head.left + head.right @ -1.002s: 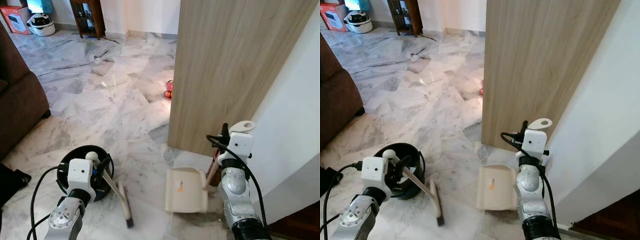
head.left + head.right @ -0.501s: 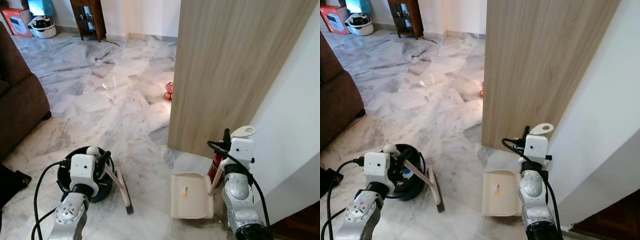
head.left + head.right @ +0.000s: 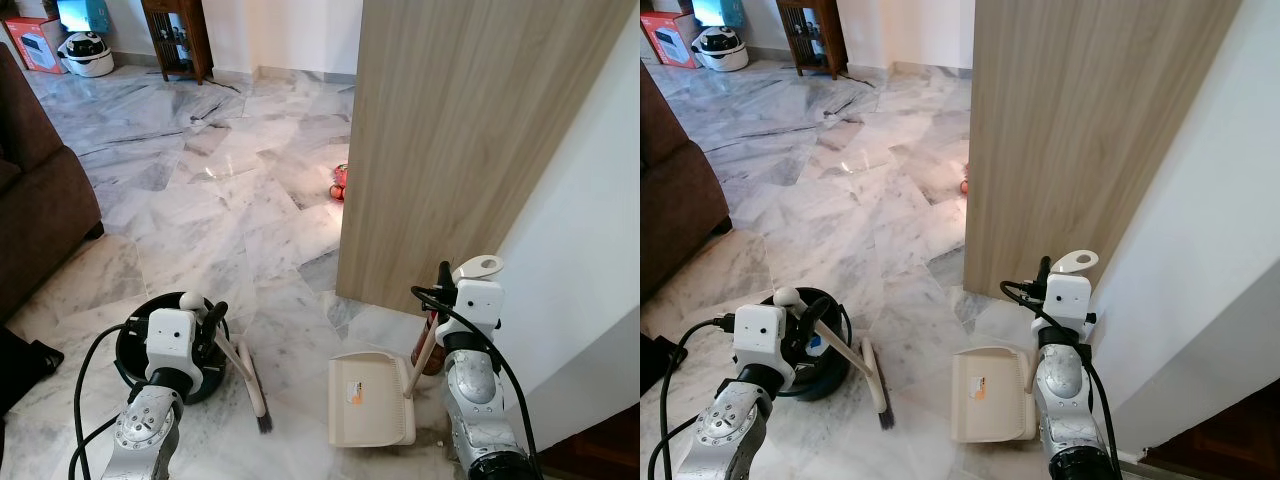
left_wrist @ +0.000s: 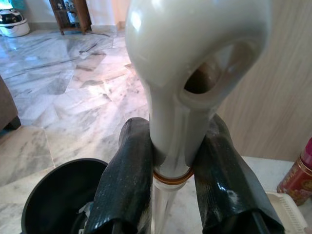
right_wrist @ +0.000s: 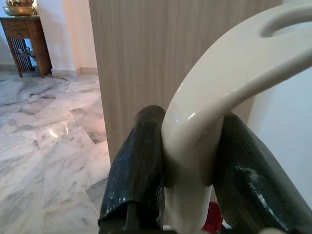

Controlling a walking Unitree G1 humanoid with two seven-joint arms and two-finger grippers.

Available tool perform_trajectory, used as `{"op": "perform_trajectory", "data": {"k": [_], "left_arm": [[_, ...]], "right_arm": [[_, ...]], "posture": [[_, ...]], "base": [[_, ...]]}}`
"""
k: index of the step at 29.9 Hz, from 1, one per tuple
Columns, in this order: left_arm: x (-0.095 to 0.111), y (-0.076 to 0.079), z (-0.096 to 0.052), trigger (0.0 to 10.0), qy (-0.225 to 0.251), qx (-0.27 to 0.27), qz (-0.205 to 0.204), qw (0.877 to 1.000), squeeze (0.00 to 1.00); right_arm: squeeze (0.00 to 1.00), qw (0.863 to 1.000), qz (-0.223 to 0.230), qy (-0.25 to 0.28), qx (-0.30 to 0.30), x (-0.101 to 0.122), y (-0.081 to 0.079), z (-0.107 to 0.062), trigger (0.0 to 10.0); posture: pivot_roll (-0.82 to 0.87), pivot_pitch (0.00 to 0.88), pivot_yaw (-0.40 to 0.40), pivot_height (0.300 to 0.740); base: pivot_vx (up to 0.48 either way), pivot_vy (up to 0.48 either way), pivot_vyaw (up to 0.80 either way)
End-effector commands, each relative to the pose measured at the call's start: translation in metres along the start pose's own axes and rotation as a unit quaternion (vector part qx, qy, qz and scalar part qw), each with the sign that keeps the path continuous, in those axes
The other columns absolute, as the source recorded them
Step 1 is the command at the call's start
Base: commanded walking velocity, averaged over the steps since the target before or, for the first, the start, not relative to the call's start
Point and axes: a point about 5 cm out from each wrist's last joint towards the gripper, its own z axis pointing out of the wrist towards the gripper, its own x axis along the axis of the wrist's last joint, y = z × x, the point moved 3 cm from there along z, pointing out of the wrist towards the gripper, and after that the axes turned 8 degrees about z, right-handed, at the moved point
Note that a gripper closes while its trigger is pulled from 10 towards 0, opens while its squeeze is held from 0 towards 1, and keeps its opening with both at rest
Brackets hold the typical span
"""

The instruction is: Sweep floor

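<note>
Beside the wooden panel (image 3: pixel 470 140), on the marble floor (image 3: pixel 230 200), the robot is holding a sweeping tool in each arm. The left gripper (image 4: pixel 168 161) is clamping the cream handle of the brush (image 3: pixel 252 385), its two black fingers (image 4: pixel 124 180) pressing against either side of the shaft just below the handle's hanging loop. The brush is slanting down from that gripper, and its dark bristles are touching the floor between the black bin (image 3: pixel 140 345) and the dustpan (image 3: pixel 368 398).

The right gripper (image 5: pixel 187 161) is squeezing the curved cream handle of the dustpan, one finger on each side. The dustpan is lying flat on the floor near the foot of the wooden panel, with its open mouth facing the brush, and the two are sitting a little apart. A red can (image 3: pixel 432 340) is standing just behind the dustpan's handle, close to the panel's lower corner and the white wall (image 3: pixel 580 230).

The black bin is sitting on the far side of the brush from the panel, with the left arm in front of it. A brown sofa (image 3: pixel 40 200) is standing well away from the panel, and a small red object (image 3: pixel 339 180) is lying on the floor at the panel's far edge.
</note>
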Motion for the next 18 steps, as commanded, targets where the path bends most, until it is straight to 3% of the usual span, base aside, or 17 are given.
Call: {"op": "perform_trajectory", "data": {"k": [1, 18], "left_arm": [[0.0063, -0.0016, 0.0001, 10.0, 0.02, 0.004, 0.003, 1.0, 0.0], [0.0077, 0.0028, -0.0006, 10.0, 0.028, 0.002, 0.008, 1.0, 0.0]], "right_arm": [[0.0, 1.0, 0.004, 0.016, 0.004, 0.0077, -0.0016, 0.0026, 10.0], [0.0, 1.0, 0.004, 0.011, 0.014, 0.0063, -0.0047, 0.0021, 10.0]], "posture": [[0.18, 0.05, -0.003, 0.74], [0.17, 0.051, -0.012, 0.74]], "base": [[0.0, 0.0, 0.0], [0.0, 0.0, 0.0]]}}
